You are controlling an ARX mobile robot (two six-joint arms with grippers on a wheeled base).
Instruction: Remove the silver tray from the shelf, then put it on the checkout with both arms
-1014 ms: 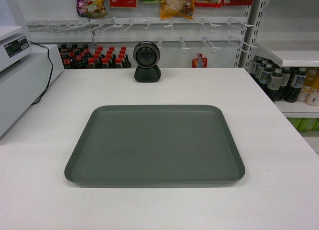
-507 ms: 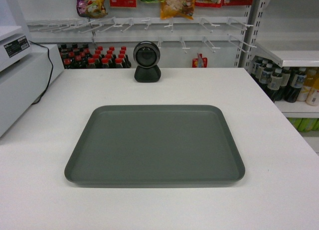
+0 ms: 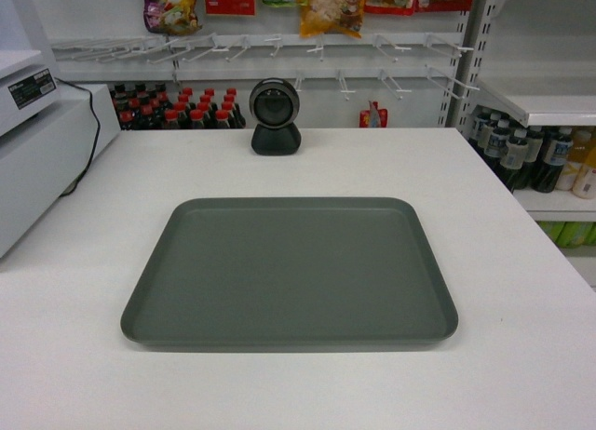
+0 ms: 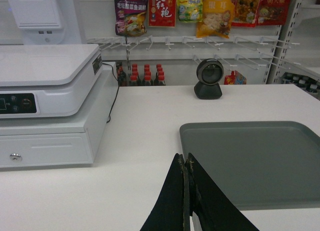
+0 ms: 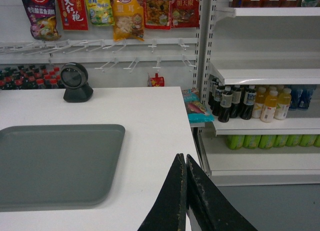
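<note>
Nothing is shifting between the earlier head frames and this one: the silver tray [image 3: 289, 272] is lying flat on the white checkout counter [image 3: 484, 225], its long axis running left to right across the head view and its low rim facing up. Neither arm is showing in the head view, so only the wrist cameras are revealing the fingers. Left fingers [image 4: 186, 163] are pressing together with no gap and nothing between them, held level, short of the tray; whether they are touching the surface cannot be told. Right fingers [image 5: 182, 161] are likewise closing on nothing, also held level, short of the tray. Both wrist views are cutting the tray off at the frame edge, showing only one end each.

A round black scanner [image 3: 275, 116] is standing at the counter's far edge, behind the tray. A white cash register [image 4: 47, 78] is sitting at the left, partly cropped. Snack packets [image 5: 125, 13] are hanging above empty pegs, and bottled drinks [image 5: 250, 103] are lining the shelf [image 5: 265, 73] to the right; their labels are too small to read.
</note>
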